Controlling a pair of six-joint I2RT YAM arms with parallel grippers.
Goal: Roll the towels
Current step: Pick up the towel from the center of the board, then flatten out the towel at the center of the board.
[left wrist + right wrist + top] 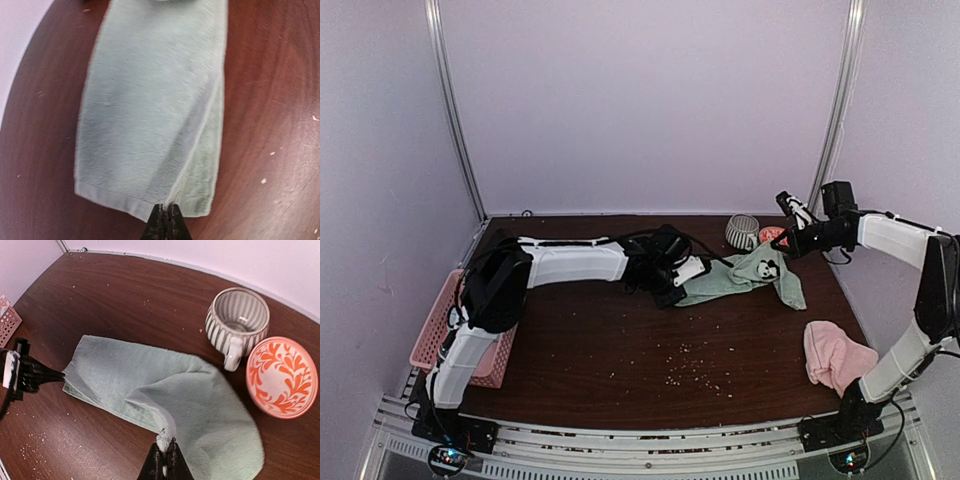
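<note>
The pale mint green towel (745, 275) lies stretched across the back middle of the table, its panda print facing up. My left gripper (673, 294) is shut on the hem of its left end; in the left wrist view the tips (166, 212) pinch the folded edge of the towel (150, 100). My right gripper (783, 243) is shut on a raised pinch of the same towel (165, 385) near its right part, seen in the right wrist view (165, 444). The light pink towel (835, 355) lies bunched at the front right, held by neither gripper.
A striped grey mug (742, 232) (237, 320) and an orange patterned bowl (772, 235) (282, 377) stand just behind the towel's right end. A pink basket (445, 335) sits at the left table edge. Crumbs (685, 365) dot the front middle.
</note>
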